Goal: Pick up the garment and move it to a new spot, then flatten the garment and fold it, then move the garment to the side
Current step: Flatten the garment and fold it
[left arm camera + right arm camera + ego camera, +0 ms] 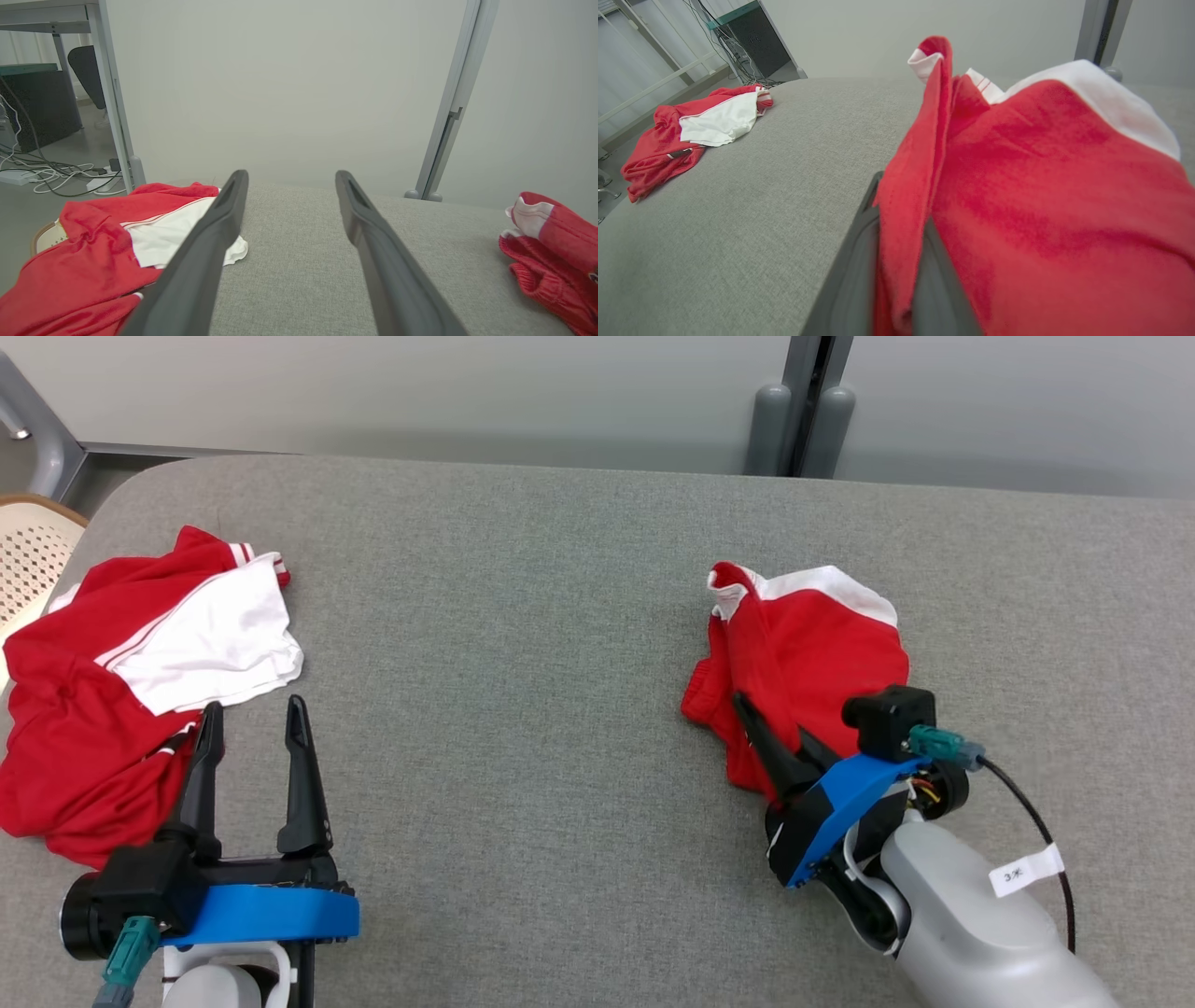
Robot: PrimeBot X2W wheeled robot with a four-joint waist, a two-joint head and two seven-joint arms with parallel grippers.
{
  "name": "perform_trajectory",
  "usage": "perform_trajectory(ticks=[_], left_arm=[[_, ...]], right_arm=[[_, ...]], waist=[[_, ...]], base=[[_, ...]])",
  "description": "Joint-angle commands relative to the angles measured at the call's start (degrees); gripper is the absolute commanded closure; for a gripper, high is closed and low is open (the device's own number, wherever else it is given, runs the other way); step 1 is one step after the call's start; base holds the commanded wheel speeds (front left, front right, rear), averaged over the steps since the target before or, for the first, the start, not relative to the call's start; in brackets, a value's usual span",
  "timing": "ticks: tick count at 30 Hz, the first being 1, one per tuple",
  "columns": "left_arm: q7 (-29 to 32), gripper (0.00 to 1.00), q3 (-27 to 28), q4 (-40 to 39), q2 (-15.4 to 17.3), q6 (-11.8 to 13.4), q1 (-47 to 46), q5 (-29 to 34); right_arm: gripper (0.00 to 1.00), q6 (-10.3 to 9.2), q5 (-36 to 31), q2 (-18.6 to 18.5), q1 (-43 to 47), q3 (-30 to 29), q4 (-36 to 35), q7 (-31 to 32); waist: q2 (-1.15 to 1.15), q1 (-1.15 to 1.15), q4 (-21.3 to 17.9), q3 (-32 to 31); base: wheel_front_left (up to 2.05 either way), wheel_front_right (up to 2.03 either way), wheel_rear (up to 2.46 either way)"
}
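Right pincer (767, 723) clamps the red garment (822, 635) on the grey fabric table (523, 663); left pincer (255, 709) stands wide, pale wall (467, 392) behind.

A crumpled red fabric garment with white trim (812, 635) is seen heaped right of centre on grey upholstery (523, 644), one fold pinched.
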Motion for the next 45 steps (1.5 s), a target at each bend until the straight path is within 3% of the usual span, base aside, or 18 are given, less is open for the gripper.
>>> perform_trajectory(ticks=[1,2,9,18,30,45], left_arm=[[-0.1,0.00,0.1,0.0,0.0,0.3,-0.5,-0.3],[-0.1,0.00,0.2,0.0,0.0,0.4,-0.4,-0.3],[-0.1,0.00,-0.4,0.3,0.0,0.2,-0.8,0.0],[-0.1,0.00,-0.7,0.5,0.0,0.2,0.2,1.1],[-0.1,0.00,-0.7,2.0,0.0,0.3,2.0,3.2],[-0.1,0.00,0.1,4.6,0.0,1.2,5.5,4.1]], right_arm=[[0.18,0.03,-0.6,0.4,0.7,0.8,0.3,-0.8],[0.00,0.03,-0.7,0.6,1.1,1.1,0.5,-0.9],[0.00,0.03,-3.4,-0.6,2.4,0.3,-2.7,-2.2],[0.00,0.02,-13.0,-1.7,11.7,-15.3,-18.2,-2.2],[0.00,0.03,-20.7,2.4,24.1,-31.0,-29.8,-2.2],[0.00,0.03,-25.4,5.4,35.4,-35.5,-36.2,-2.2]], waist=[[0.00,0.00,-0.1,0.0],[0.00,0.00,-0.2,0.0],[0.00,0.00,-1.5,-0.4],[0.00,0.00,-4.8,-2.0],[0.00,0.00,-8.6,-4.8],[0.00,0.00,-8.1,-9.1]], base=[[0.00,0.00,0.00],[0.00,0.00,0.00],[0.00,0.00,0.00],[0.00,0.00,0.00],[0.00,0.00,0.00],[0.00,0.00,0.00]])
